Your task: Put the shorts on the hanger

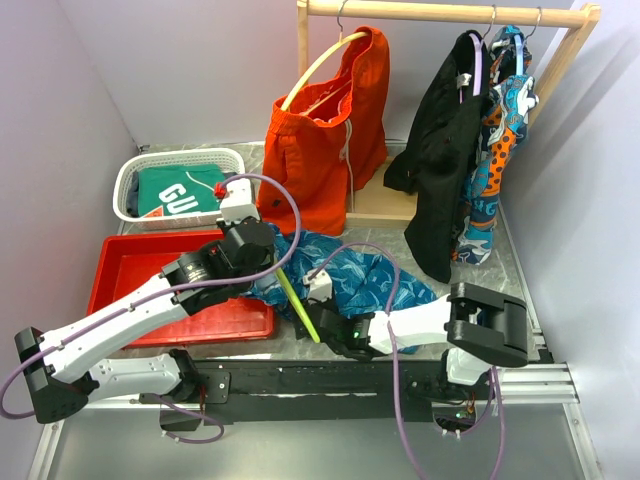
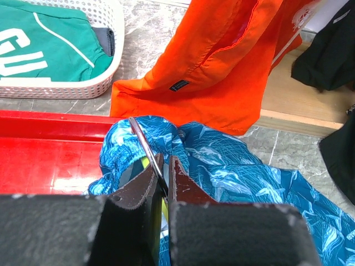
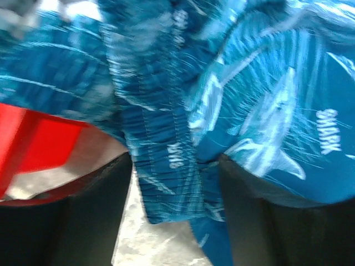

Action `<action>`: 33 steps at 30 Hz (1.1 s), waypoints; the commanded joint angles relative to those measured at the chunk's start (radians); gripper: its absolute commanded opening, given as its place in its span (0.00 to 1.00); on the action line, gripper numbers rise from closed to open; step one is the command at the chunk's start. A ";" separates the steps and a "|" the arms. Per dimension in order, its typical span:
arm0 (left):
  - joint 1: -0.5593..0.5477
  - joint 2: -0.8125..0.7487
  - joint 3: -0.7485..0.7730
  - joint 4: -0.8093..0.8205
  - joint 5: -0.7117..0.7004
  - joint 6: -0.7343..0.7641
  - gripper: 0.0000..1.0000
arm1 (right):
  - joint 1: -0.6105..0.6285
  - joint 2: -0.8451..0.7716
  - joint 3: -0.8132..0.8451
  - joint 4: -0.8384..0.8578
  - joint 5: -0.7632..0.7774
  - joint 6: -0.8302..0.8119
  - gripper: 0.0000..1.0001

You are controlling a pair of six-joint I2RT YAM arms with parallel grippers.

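Lying within right end effector [image 3: 176, 221], shorts [image 3: 266, 111], seemingly ungripped

The shorts [image 1: 372, 276]: soft blue-teal shark print, crumpled in a loose heap on the worktop [image 1: 512, 268]. The hanger [image 1: 298, 306]: thin, lime-green, one arm slanting out at the heap's near-left edge, the rest buried in fabric. Its metal hook is pinched in my left tool [image 2: 164, 169].

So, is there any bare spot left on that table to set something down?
The red tray is mostly bare at its left. Some tabletop shows right of the blue shorts, below the black garment. The middle is crowded with shorts and hanger.
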 commanded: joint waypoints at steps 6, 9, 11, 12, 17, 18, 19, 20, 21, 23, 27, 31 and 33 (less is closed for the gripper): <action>0.009 -0.016 0.034 0.034 0.005 -0.033 0.01 | 0.004 -0.009 0.029 -0.122 0.124 0.035 0.46; 0.009 -0.016 0.024 0.034 -0.004 -0.039 0.01 | 0.001 -0.085 0.000 -0.150 0.152 0.063 0.19; 0.011 -0.014 0.020 0.030 -0.016 -0.050 0.01 | -0.009 -0.180 -0.022 -0.164 0.149 0.067 0.01; 0.011 -0.016 0.012 0.033 -0.021 -0.061 0.01 | -0.014 -0.217 -0.038 -0.168 0.144 0.067 0.00; 0.012 -0.022 -0.003 0.057 -0.045 -0.084 0.01 | -0.048 -0.473 -0.080 -0.219 0.086 0.030 0.00; 0.012 -0.020 -0.002 0.054 -0.061 -0.102 0.01 | -0.049 -0.507 -0.083 -0.230 0.074 0.024 0.00; 0.012 -0.020 0.000 0.050 -0.070 -0.113 0.01 | -0.052 -0.541 -0.085 -0.230 0.060 0.011 0.00; 0.012 -0.022 0.000 0.045 -0.104 -0.124 0.01 | -0.058 -0.600 -0.086 -0.259 0.042 0.001 0.00; 0.012 -0.023 0.001 0.039 -0.119 -0.143 0.01 | -0.071 -0.628 -0.083 -0.270 -0.005 -0.005 0.00; 0.012 -0.028 -0.002 0.040 -0.151 -0.162 0.01 | -0.089 -0.697 -0.075 -0.308 -0.067 -0.023 0.00; 0.011 -0.037 -0.017 0.037 -0.251 -0.228 0.01 | -0.130 -0.779 -0.014 -0.403 -0.185 -0.032 0.00; 0.003 -0.023 -0.026 0.014 -0.337 -0.301 0.01 | -0.199 -0.848 0.035 -0.480 -0.341 -0.028 0.00; -0.005 -0.005 -0.016 -0.015 -0.374 -0.364 0.01 | -0.226 -0.869 0.070 -0.530 -0.391 -0.025 0.00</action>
